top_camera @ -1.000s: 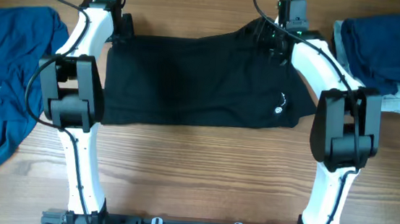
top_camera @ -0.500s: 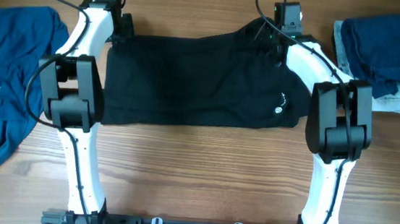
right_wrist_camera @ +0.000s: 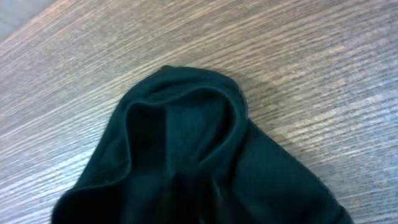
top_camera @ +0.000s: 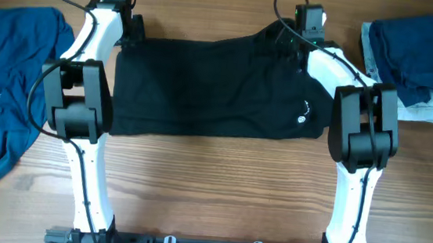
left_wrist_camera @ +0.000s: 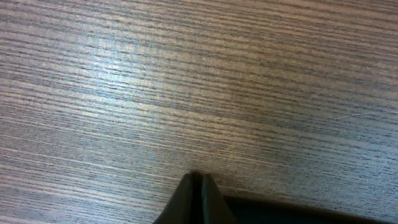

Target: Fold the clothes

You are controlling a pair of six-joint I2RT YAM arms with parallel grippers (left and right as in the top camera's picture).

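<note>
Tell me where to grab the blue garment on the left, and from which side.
Pinch the blue garment at its far corner beside the left arm, probably from above: that edge lies fairly flat and closest, while the rest is bunched in folds.

Matt, perhaps ribbed shirt (top_camera: pixel 203 89); wood-grain table (top_camera: pixel 219 185)

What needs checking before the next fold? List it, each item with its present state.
1. Black shirt spread flat between the arms: ok.
2. Left jaws shut at its far left corner: ok.
3. Cloth caught in the left jaws: cannot tell.
4. Right jaws gripping the bunched far right corner: cannot tell.
5. Blue garment lying apart from the shirt: ok.
6. Folded dark-blue pile apart from the shirt: ok.
</note>
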